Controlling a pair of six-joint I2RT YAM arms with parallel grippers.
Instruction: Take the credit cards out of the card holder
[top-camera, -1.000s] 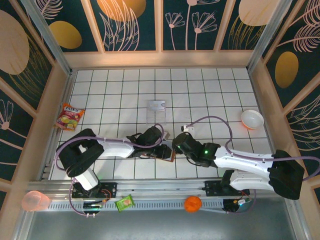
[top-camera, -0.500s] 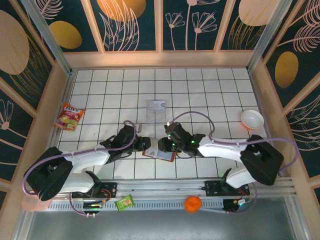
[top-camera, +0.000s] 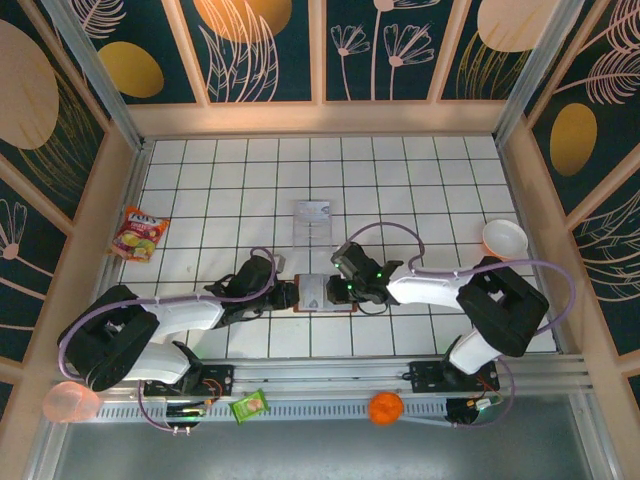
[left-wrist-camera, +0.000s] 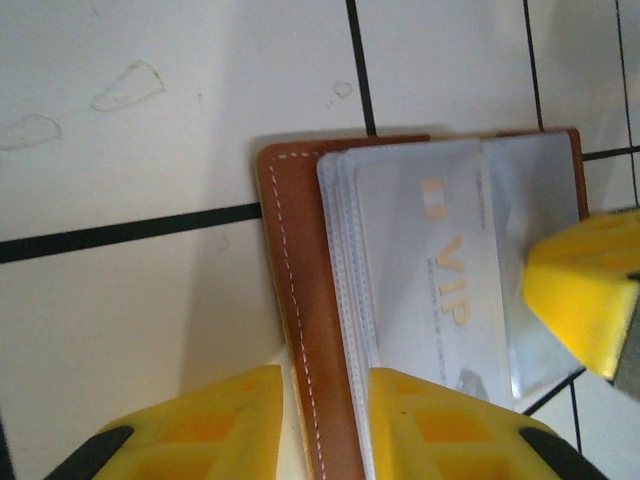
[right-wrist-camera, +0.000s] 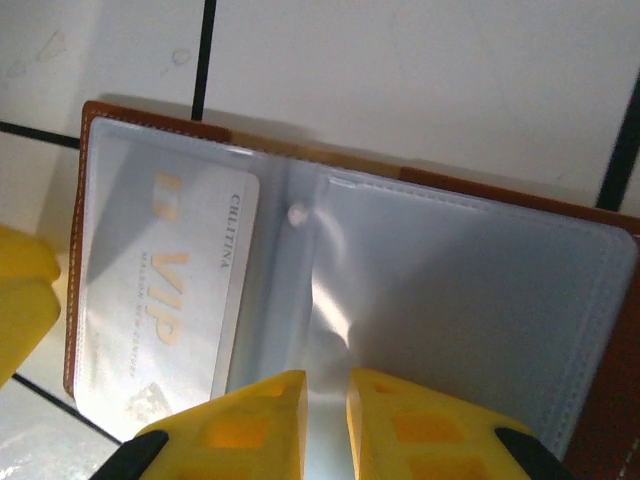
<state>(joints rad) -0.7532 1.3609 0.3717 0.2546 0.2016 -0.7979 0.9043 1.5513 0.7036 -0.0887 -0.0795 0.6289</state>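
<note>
The brown leather card holder (top-camera: 346, 309) lies open on the white tiles between my two grippers. In the left wrist view its stitched leather edge (left-wrist-camera: 295, 300) runs between my left gripper (left-wrist-camera: 325, 430), whose jaws are part open over that edge and the sleeve stack. A pale grey credit card (left-wrist-camera: 440, 290) printed "VIP" sits inside a clear sleeve on the left half (right-wrist-camera: 165, 290). My right gripper (right-wrist-camera: 327, 420) is part open over the clear sleeve at the holder's middle fold. The right half's sleeve looks empty. From above, the left gripper (top-camera: 292, 294) and right gripper (top-camera: 338, 290) flank the card (top-camera: 312, 294).
A clear plastic tray (top-camera: 313, 222) lies just beyond the holder. A snack packet (top-camera: 140, 233) is at the far left and a white bowl (top-camera: 504, 238) at the right. An orange cup (top-camera: 70, 402), a green packet (top-camera: 250, 405) and an orange ball (top-camera: 385, 408) sit by the front rail.
Both arms have stretched in toward the middle. The card holder, folded and tilted a second ago, now lies spread open with both grippers over it.
</note>
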